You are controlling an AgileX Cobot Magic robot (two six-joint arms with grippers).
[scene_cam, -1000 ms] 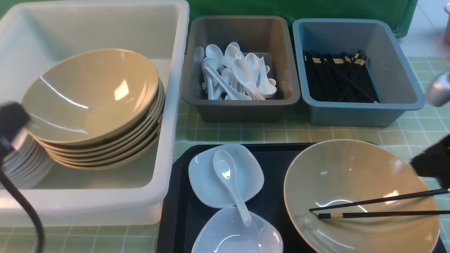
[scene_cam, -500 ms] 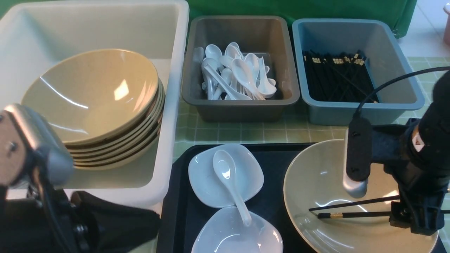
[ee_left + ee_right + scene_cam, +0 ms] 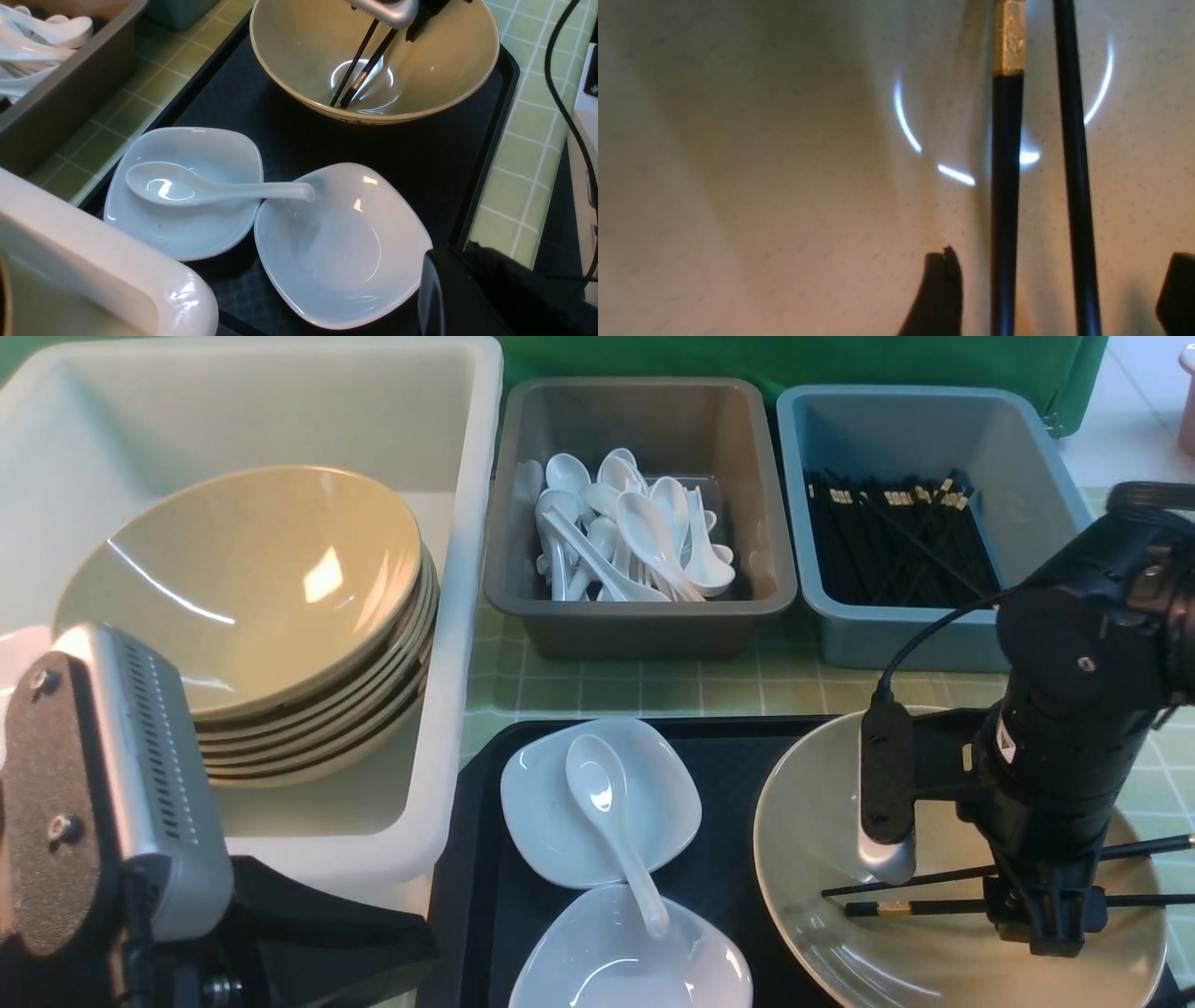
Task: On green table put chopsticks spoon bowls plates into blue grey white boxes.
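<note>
While both chopsticks (image 3: 934,905) lie in the bowl (image 3: 822,803) at lower right of the front view, right pincer (image 3: 1046,926) straddles them, jaws wide, gripping nothing; left pincer (image 3: 448,289) fully closed.

Bright even light; ring glare in bowl (image 3: 784,140)

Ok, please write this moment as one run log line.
right gripper: open, around both chopsticks | chopsticks: lying in bowl on tray | grasp: not yet made
</note>
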